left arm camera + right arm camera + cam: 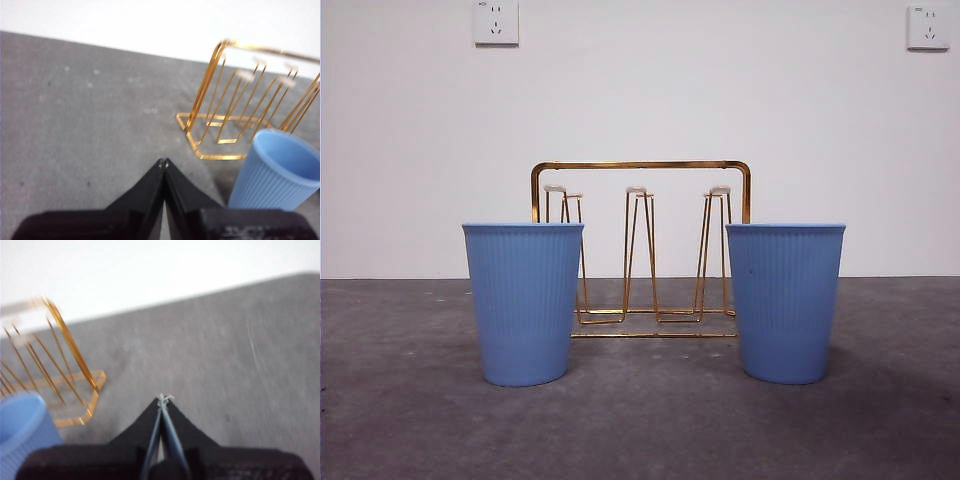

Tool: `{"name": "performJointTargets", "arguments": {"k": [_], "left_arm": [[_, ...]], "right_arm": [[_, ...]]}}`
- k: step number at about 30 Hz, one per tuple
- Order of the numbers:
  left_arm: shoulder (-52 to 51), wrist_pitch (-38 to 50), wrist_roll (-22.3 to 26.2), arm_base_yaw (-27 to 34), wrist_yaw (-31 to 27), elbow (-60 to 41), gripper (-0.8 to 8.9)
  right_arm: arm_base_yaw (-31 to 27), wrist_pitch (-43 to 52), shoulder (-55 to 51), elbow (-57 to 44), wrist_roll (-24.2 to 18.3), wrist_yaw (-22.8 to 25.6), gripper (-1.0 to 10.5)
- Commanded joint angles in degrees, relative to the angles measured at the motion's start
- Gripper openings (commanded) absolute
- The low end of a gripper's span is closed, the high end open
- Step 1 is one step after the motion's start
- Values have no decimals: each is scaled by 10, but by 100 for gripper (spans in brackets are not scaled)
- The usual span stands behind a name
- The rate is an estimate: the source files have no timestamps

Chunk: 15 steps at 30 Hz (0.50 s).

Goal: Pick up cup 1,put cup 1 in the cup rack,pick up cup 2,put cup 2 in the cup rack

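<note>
Two ribbed blue cups stand upright on the grey worktop (pixel 640 420), mouths up, one at each end of the cup rack (pixel 640 250). In the front view the rack sits just behind and between them: its gold frame rises above both rims, its hairpin pegs with pale tips stand bare, and each cup overlaps one end of the wire base. The left hand (pixel 164 162) has its two black jaws pressed together, tips meeting, and pinches nothing; it hangs over bare worktop. The cup near the left hand (pixel 282 172) stands close beside it, off to one side of the jaws, with the rack just beyond that cup. The right hand (pixel 164 399) is likewise pressed together and empty, above open worktop. The cup near the right hand (pixel 22 432) shows only in part at the edge of its wrist view, blurred, close to the wrist, and the rack's gold end lies just past it.
</note>
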Motion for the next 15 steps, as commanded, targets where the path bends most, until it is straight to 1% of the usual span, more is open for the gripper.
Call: {"name": "performJointTargets", "arguments": {"k": [1, 9, 15], "left_arm": [[16, -16, -11, 1, 12, 43, -6], [92, -87, -6, 1, 69, 190, -6], [163, -173, 20, 1, 135, 295, -6]], "right_arm": [[1, -4, 18, 42, 19, -14, -11], [1, -92, 123, 203, 17, -87, -11], [1, -213, 234, 353, -43, -147, -10]]}}
